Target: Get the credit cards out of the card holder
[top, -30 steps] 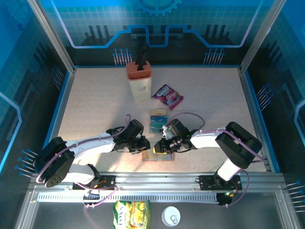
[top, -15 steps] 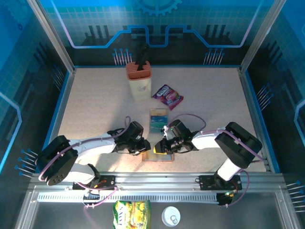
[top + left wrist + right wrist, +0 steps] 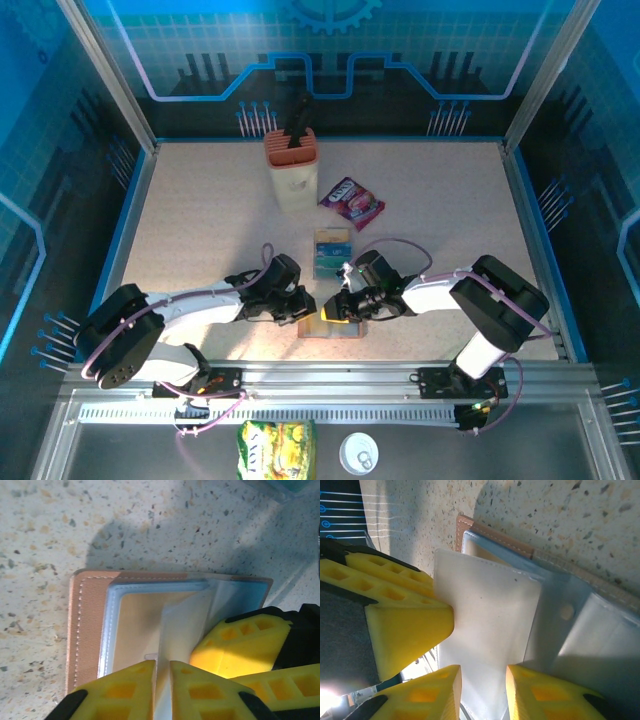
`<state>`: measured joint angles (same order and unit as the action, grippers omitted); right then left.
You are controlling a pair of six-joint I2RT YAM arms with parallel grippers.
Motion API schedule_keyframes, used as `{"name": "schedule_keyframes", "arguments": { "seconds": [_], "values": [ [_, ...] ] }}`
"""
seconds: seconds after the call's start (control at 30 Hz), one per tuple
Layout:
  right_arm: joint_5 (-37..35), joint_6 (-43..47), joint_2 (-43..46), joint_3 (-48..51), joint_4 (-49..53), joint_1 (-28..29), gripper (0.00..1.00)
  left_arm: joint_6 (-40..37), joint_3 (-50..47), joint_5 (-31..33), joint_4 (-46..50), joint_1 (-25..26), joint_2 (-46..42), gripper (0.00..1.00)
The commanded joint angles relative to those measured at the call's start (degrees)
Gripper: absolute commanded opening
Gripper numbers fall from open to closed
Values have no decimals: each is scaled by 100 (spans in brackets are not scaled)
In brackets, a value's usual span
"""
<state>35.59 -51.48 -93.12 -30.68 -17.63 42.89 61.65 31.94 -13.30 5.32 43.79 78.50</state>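
Note:
The salmon-brown card holder (image 3: pixel 331 329) lies open near the table's front edge, with both grippers over it. In the left wrist view its leather cover (image 3: pixel 89 625) frames grey-blue clear sleeves. My left gripper (image 3: pixel 162 672) (image 3: pixel 304 307) is shut on one pale sleeve leaf standing up from the middle. My right gripper (image 3: pixel 482 682) (image 3: pixel 337 309) reaches in from the right, jaws a finger-width apart, tips against the sleeves, pinching nothing I can see. Its yellow fingers (image 3: pixel 240 640) cover the holder's right half. A small stack of teal and blue credit cards (image 3: pixel 332 254) lies flat just beyond. Whether a card sits inside the sleeves is unclear.
A beige block with an orange top (image 3: pixel 291 172) stands at the back, with a purple snack packet (image 3: pixel 352 200) to its right. The front rail (image 3: pixel 330 375) runs right in front of the holder. Below it lie a yellow-green packet (image 3: pixel 276 445) and a white round lid (image 3: pixel 358 453).
My left gripper has shifted slightly and closed tighter on the sleeve leaf. The right gripper and the card holder have stayed put.

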Motion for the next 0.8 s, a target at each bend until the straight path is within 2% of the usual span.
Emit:
{"name": "schedule_keyframes", "arguments": {
  "seconds": [0.0,0.23,0.57,0.77],
  "values": [
    [81,-55,41,66,14,-67,29,58,-105,-138,-122,34,-40,12],
    [-85,-13,749,-100,656,-26,33,-95,115,-334,16,67,-186,12],
    [-1143,737,2234,-659,3209,-309,35,-320,971,-349,417,414,199,13],
    [-1339,951,3023,-565,3959,-747,36,-387,1354,-382,388,594,713,16]
  ]
}}
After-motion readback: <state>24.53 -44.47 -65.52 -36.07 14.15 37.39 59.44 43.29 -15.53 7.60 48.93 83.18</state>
